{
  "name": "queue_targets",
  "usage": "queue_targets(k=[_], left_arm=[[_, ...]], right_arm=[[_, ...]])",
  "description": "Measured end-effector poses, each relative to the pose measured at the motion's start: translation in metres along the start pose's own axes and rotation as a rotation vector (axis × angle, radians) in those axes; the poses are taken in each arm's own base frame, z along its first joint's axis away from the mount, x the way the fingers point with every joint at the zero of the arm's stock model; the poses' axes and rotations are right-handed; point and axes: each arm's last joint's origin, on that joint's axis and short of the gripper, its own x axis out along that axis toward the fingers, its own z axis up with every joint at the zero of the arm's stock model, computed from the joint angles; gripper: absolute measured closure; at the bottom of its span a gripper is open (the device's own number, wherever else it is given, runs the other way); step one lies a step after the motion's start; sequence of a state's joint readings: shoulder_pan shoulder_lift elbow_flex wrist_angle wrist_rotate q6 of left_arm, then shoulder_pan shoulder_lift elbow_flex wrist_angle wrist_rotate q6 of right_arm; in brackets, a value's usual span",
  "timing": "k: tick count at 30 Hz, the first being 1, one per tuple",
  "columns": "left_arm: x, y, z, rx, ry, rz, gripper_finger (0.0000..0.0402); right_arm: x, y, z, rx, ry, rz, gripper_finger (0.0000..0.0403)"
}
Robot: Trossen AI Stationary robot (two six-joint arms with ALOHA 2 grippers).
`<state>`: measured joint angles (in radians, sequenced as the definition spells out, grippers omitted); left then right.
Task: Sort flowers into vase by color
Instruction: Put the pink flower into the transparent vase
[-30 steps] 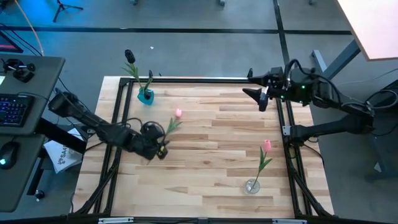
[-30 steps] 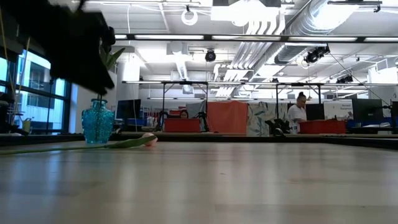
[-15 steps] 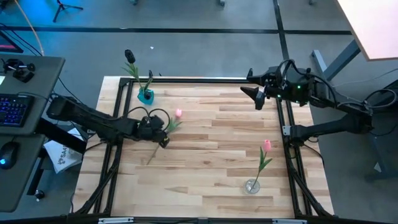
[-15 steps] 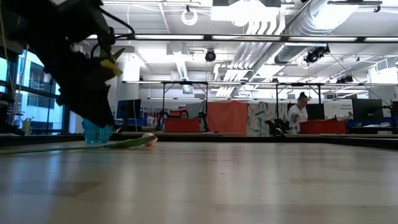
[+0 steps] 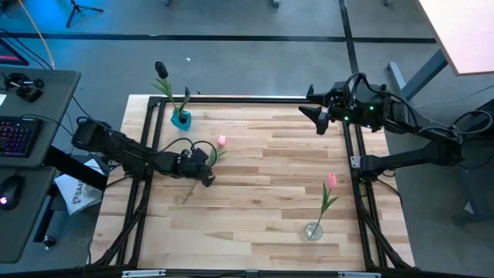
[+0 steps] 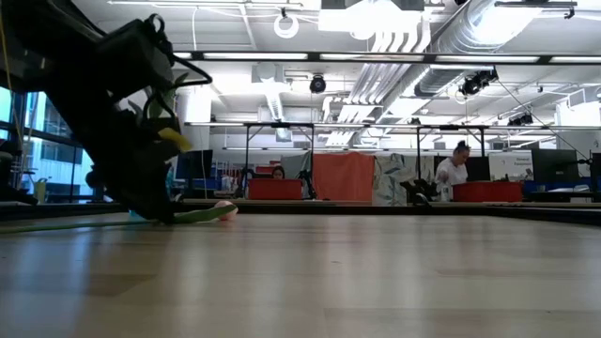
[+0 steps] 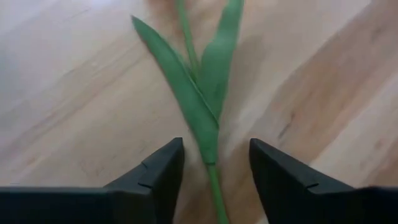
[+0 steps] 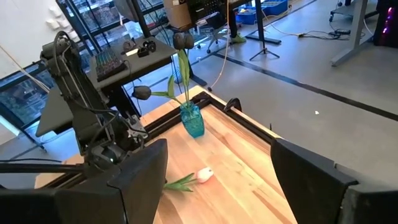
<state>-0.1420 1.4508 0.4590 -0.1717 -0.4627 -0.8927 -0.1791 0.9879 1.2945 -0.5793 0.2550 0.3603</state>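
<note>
A pink tulip [image 5: 221, 141] lies flat on the table, its stem running toward the near-left to its end [image 5: 185, 199]. My left gripper [image 5: 204, 165] is low over the stem and open. In the left wrist view its fingers stand on either side of the stem [image 7: 216, 183], just below the leaves [image 7: 198, 93], without touching it. A blue vase [image 5: 181, 119] at the far left holds dark tulips [image 5: 160, 69]. A clear vase [image 5: 312, 230] at the near right holds a pink tulip [image 5: 331, 180]. My right gripper [image 5: 316, 117] waits open at the far right edge.
A black frame [image 5: 247, 99] borders the table. The wide middle of the wooden top [image 5: 270, 170] is bare between the lying tulip and the clear vase. In the low view my left arm [image 6: 122, 131] hides most of the blue vase; the tulip's head [image 6: 223, 210] shows beside it.
My left gripper has moved from the stem's near end toward the table's far edge, along the stem toward the leaves, and has come down close to the tabletop. The pink tulip has stayed where it lay.
</note>
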Motion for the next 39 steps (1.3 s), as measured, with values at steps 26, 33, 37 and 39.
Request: queue_targets(k=[26,33,37,39], left_arm=[[-0.138,-0.057,0.167,-0.163,-0.913,-0.684,0.0401],[-0.173,-0.067,0.200,-0.017,-1.060,-0.616,0.0401],[-0.169,-0.070,0.205,-0.036,-1.053,-0.604,0.0402],[-0.167,-0.071,0.206,-0.067,-1.042,-0.605,0.0401]], right_arm=[[0.005,0.010,0.012,0.107,-0.080,0.185,0.0122],[0.043,0.027,0.005,0.144,-0.029,0.275,0.0122],[0.068,0.041,0.004,0.104,-0.091,0.325,0.0122],[0.077,0.046,0.004,0.100,-0.130,0.343,0.0122]])
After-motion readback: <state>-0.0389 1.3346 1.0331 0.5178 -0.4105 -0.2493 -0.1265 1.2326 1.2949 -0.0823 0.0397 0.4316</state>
